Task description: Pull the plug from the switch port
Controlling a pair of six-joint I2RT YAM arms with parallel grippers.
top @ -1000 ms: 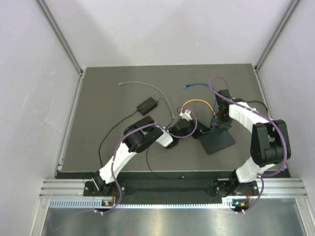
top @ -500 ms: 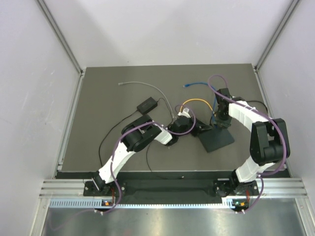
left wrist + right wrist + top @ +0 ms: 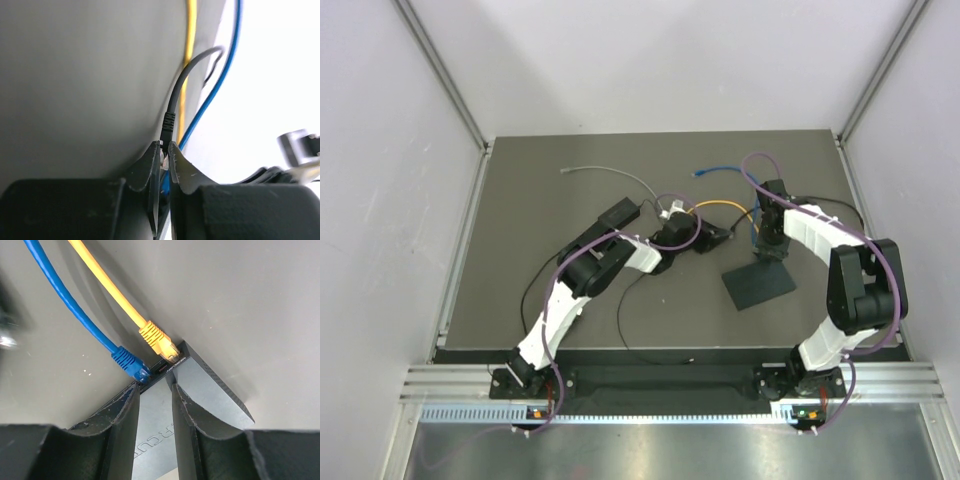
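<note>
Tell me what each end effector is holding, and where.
Left end effector pinches the grey cable by its plug. Right end effector grips nothing, open over the switch.

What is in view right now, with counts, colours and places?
switch: one, matte black, flat on the table right of centre
yellow cable: one, plugged into the switch
blue cable: one, plugged in beside the yellow one
grey cable: one, runs up from the left gripper
plug: one, dark, on the grey cable's end, apart from the switch
small black block: one, left of centre
table: one, dark grey
left gripper: shut on the plug
right gripper: open, fingers on the switch top
</note>
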